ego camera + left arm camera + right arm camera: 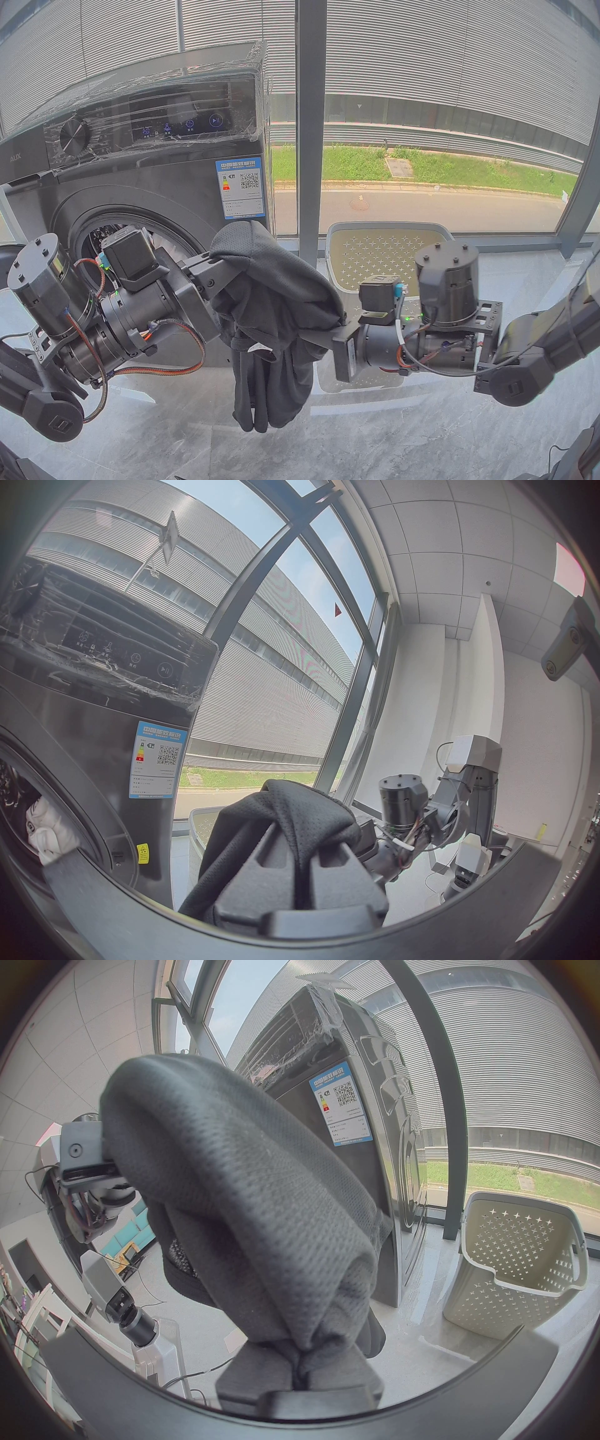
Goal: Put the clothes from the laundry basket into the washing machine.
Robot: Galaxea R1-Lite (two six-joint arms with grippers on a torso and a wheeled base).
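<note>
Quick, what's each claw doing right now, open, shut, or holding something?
Left claw: closed on the dark garment.
Right claw: closed on the same garment.

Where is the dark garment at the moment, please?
In the head view the dark garment hangs at centre, held up between the left gripper and the right gripper, in front of the washing machine and left of the laundry basket.
</note>
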